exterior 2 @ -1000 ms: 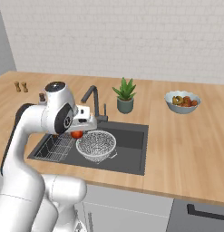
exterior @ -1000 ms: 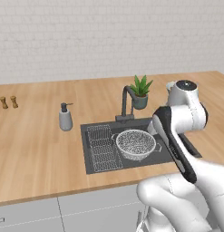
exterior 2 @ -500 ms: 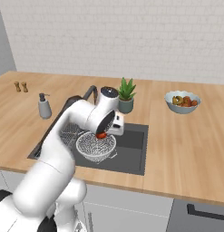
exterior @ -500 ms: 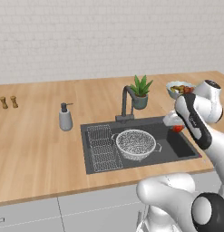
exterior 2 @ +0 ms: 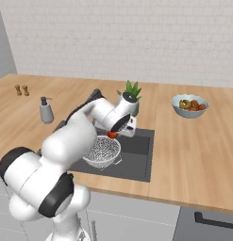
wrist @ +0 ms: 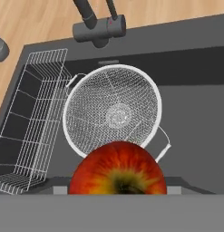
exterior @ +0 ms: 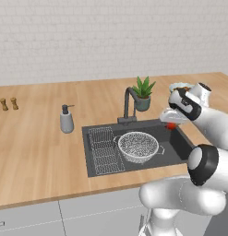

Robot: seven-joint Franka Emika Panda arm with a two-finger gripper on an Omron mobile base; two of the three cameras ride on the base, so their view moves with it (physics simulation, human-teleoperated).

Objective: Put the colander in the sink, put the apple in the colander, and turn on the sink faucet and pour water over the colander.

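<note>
Apple point(wrist: 118, 168): a small red fruit with an orange tint, grasped in the hand point(exterior: 172, 120) and carried in the air over the right part of the sink point(exterior: 180, 140), clear of the basin floor. In the left base view it appears as a red spot under the hand, close to the sink's right wall; in the right base view it hangs just above the far rim of the colander point(exterior 2: 103, 151). The fingers show on both sides of the fruit, and the apple sits fast at the hand's tip with nothing beneath it, so the grip is taken as firm.

Colander: a round white mesh bowl already resting in the middle of the sink, upright, mouth open upward, with the wire rack point(exterior: 105, 149) beside it along the sink's left wall. The sink faucet point(exterior: 129, 105) stands at the sink's back edge on the counter point(exterior: 37, 138), its spout reaching over the basin.

Key relation: seen along the hand, the colander's mouth lies ahead of and below the apple, which overlaps only its near rim. The release probably calls for a short shift toward the bowl's centre, then a descent, lest the fruit strike the rim and roll into the basin.
</note>
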